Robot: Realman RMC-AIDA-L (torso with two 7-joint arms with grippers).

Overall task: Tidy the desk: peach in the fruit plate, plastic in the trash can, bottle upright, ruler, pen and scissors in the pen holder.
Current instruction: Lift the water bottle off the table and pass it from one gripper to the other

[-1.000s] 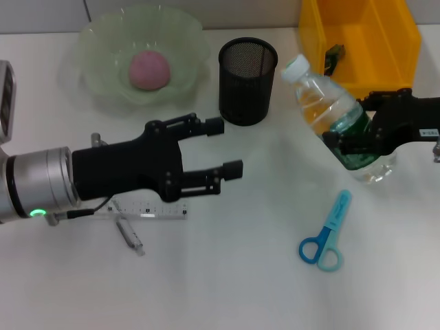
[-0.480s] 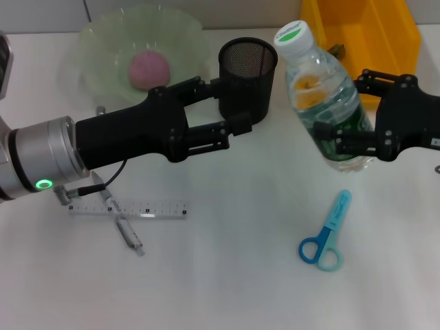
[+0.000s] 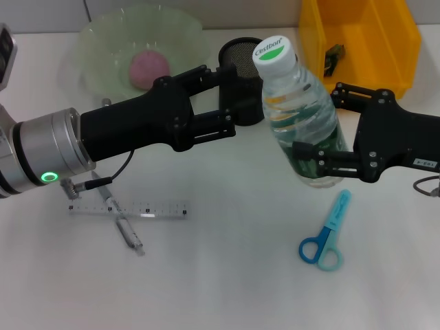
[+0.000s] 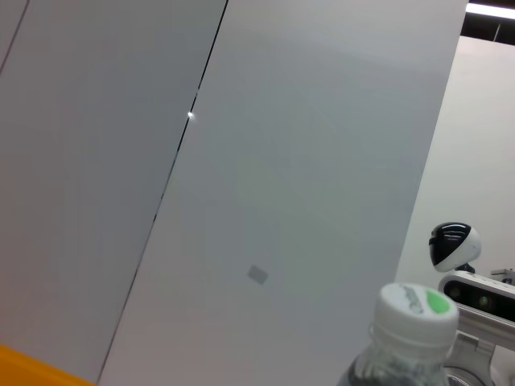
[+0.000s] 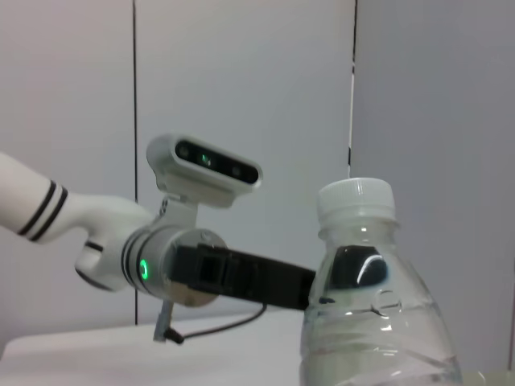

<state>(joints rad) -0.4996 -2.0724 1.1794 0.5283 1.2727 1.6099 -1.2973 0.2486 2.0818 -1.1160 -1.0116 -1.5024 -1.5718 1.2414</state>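
Standing nearly upright now, the bottle (image 3: 300, 117) sits clamped at its lower half in my right gripper (image 3: 323, 155); a second ago it leaned hard toward the pen holder (image 3: 242, 75) from further to my right, and it has since swung up and shifted toward the middle of the desk (image 3: 227, 275). Its base is clear of the desk. My left gripper (image 3: 237, 103) has travelled from over the ruler (image 3: 128, 209) up and forward, and its spread fingers now reach in front of the pen holder, close to the bottle's neck, holding nothing.

Counting what lies here: one bottle with a white and green cap (image 3: 273, 52), one black mesh pen holder, one peach (image 3: 148, 68) already in the one pale green fruit plate (image 3: 103, 41), one clear ruler with one pen (image 3: 124, 227) crossing it, one pair of blue scissors (image 3: 326, 235) lying flat just beside the bottle, and one yellow trash can (image 3: 357, 38) at the back on my right with a small dark object (image 3: 334, 56) inside.
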